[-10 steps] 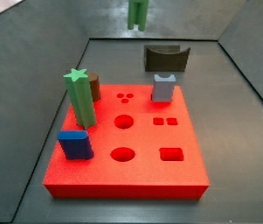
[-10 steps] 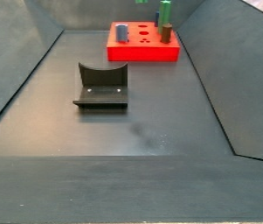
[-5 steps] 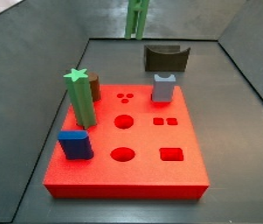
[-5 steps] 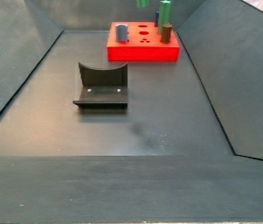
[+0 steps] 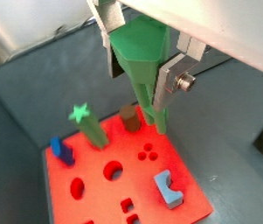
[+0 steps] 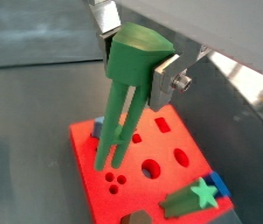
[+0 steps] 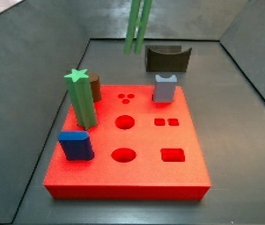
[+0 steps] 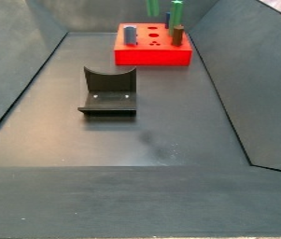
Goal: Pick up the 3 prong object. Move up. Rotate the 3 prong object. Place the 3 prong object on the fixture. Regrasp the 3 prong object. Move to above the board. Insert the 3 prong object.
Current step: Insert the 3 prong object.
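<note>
Jaws of the gripper (image 5: pixel 143 54) pinch the 3 prong object (image 6: pixel 127 98) upright above the board (image 5: pixel 104 187); move-to-board step seemingly underway, next align prongs over three-dot hole (image 7: pixel 126 97) and lower.

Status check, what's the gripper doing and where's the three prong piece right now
Gripper shut on the 3 prong object, held prongs-down above the board. Three-dot hole open. Star post stands beside it.

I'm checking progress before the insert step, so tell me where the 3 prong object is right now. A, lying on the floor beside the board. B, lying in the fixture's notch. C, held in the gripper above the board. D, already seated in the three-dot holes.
C: in both wrist views the gripper clamps the 3 prong object, prongs hanging down clear above the board.
</note>
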You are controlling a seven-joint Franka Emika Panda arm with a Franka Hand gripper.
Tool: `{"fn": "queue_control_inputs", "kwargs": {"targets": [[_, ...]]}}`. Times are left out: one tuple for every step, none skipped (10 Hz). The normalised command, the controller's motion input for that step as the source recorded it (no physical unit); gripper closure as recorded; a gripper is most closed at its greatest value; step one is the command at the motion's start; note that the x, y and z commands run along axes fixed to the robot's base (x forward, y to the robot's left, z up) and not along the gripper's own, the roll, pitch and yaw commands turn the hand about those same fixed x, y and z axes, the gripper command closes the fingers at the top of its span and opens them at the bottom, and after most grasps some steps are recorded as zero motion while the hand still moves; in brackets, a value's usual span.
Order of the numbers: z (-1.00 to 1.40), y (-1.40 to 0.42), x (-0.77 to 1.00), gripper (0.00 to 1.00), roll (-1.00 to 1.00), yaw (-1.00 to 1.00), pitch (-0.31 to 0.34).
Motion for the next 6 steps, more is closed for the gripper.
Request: {"fn": "queue_control_inputs", "kwargs": {"targets": [[-0.51,0.00,0.00,1.00,-0.08,1.00,-0.046],[-0.49,0.00,0.02,1.00,-0.13,1.00,-0.109],[-0.48,0.00,0.05,1.00,-0.12,0.99,-0.097],[-0.43,-0.08,0.08,1.00,-0.10,0.92,-0.080],[-0.42,-0.13,0.07,1.00,-0.10,0.87,-0.084],[-0.34,-0.22,0.02,1.00,-0.09,0.80,-0.070]]}}
